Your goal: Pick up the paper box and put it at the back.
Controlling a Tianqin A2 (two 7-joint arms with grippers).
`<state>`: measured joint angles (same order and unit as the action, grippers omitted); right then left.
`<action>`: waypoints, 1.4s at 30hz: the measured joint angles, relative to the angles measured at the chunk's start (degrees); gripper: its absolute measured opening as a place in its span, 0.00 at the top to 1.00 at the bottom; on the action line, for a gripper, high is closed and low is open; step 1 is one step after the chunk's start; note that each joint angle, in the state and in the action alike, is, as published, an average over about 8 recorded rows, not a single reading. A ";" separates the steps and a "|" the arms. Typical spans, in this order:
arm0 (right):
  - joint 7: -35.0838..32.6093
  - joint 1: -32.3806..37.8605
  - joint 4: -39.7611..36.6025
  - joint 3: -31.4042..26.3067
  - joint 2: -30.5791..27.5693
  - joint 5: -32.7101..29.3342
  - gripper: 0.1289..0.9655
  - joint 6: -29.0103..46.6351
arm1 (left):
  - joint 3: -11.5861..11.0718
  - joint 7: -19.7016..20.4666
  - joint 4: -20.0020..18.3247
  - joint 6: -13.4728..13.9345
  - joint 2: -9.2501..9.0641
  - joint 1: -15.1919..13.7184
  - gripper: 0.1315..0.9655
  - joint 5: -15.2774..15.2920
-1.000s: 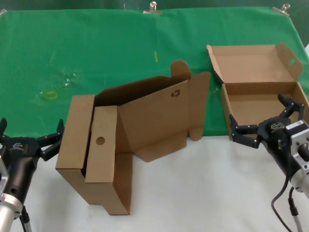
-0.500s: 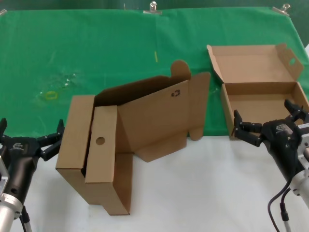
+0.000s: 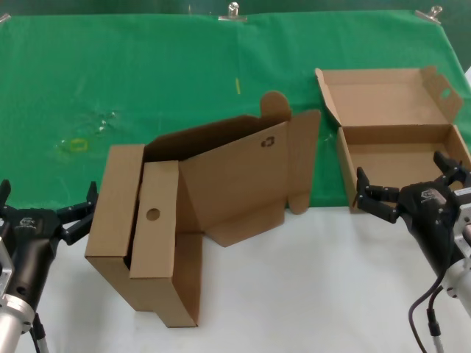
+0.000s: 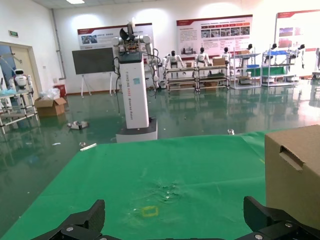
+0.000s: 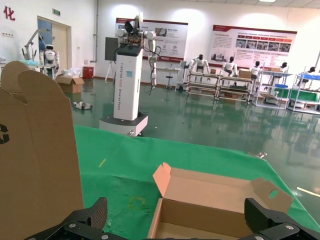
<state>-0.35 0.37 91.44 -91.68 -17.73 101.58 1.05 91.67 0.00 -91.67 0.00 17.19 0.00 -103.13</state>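
Observation:
The paper box point(image 3: 394, 143) is a shallow brown mailer with its lid open, lying on the green cloth point(image 3: 147, 81) at the right; it also shows in the right wrist view point(image 5: 215, 205). My right gripper point(image 3: 411, 185) is open at the box's near edge, with its fingers spread across the box's width. In the right wrist view the gripper point(image 5: 177, 225) faces the open tray. My left gripper point(image 3: 45, 207) is open and empty at the near left, at the cloth's front edge. The left wrist view shows the left gripper point(image 4: 175, 225) over green cloth.
A larger cardboard piece with a recycling mark point(image 3: 243, 176) and a flat carton with a round hole point(image 3: 147, 235) lie in the middle, across the cloth's edge and the white tabletop point(image 3: 309, 294). Metal clips point(image 3: 233, 12) hold the cloth's far edge.
My right gripper has drawn slightly back and to the right from the box's front wall over the first half second, then stayed still. The left arm has not moved.

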 joint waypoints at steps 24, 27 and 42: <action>0.00 0.00 0.00 0.00 0.00 0.00 0.00 0.00 | 0.00 0.00 0.00 0.00 0.00 0.00 0.00 0.00; 0.00 0.00 0.00 0.00 0.00 0.00 0.00 0.00 | 0.00 0.00 0.00 0.00 0.00 0.00 0.00 0.00; 0.00 0.00 0.00 0.00 0.00 0.00 0.00 0.00 | 0.00 0.00 0.00 0.00 0.00 0.00 0.00 0.00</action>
<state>-0.35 0.37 91.44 -91.68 -17.73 101.58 1.05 91.67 0.00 -91.67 0.00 17.19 0.00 -103.13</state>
